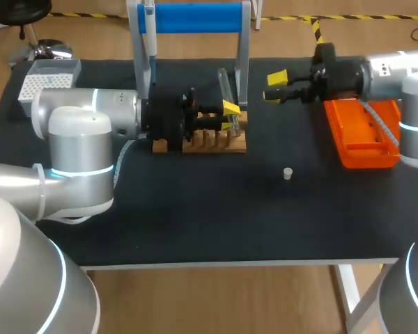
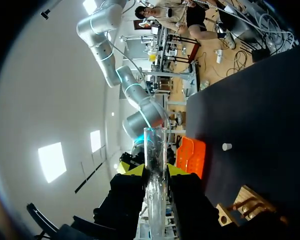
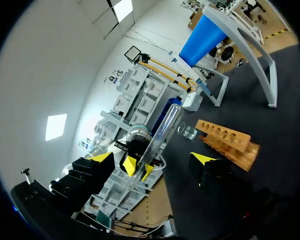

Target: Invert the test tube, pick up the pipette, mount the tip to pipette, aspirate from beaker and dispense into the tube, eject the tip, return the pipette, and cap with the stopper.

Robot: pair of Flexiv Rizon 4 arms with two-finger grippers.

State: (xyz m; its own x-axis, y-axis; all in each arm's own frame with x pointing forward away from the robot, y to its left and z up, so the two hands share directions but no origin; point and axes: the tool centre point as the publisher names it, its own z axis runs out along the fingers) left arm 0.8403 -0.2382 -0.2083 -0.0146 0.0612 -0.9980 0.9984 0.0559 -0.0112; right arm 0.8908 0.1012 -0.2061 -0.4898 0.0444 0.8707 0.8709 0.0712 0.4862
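Note:
My left gripper is shut on a clear test tube, holding it near-level well above the wooden rack. In the left wrist view the test tube stands out from between the yellow fingers of that gripper. My right gripper hangs open a short way to the right of the tube, pointing at it and holding nothing. From the right wrist, the tube lies ahead of the open right gripper. The pipette hangs on the blue stand. A small stopper lies on the mat.
An orange tray sits at the right, under my right arm. A white tip box is at the back left. A small clear glass vessel stands by the rack. Open mat lies in front of the rack.

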